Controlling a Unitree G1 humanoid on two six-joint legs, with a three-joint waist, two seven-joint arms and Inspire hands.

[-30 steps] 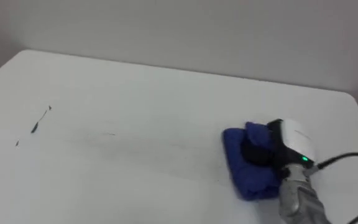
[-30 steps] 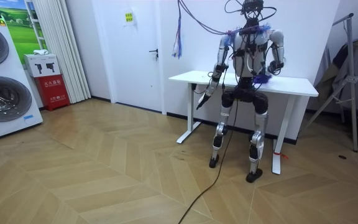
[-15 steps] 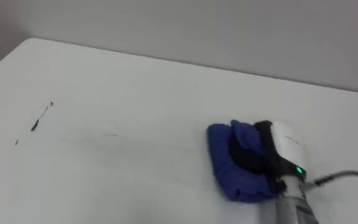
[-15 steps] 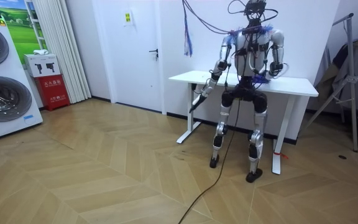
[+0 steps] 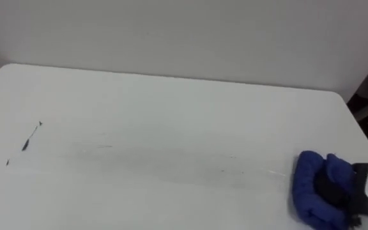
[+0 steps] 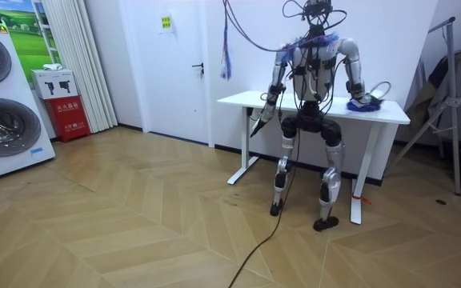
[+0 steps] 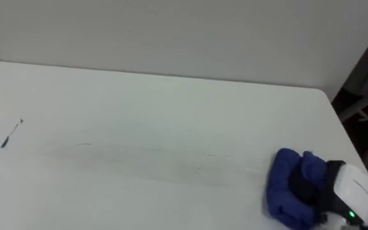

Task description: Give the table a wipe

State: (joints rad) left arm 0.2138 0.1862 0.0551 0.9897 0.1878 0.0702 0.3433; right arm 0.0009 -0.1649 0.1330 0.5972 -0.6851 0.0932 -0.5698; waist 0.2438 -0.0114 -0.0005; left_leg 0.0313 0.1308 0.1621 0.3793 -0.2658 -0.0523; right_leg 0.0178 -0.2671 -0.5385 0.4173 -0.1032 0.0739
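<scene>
Cloth (image 7: 289, 191) in right hand (image 7: 342, 186), on table (image 7: 139, 121)

white table top (image 5: 171, 108): smooth, matt, faint sheen. blue cloth (image 5: 312, 188): soft plush fabric, fluffy, matt. right hand (image 7: 353, 186): white back shell, glossy hard plastic. herringbone wood floor (image 6: 134, 224): smooth, satin gloss.

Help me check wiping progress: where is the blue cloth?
In the eye views the blue cloth sits lower right, under the right hand, near the table's right edge, far from the dark marks at left.
</scene>
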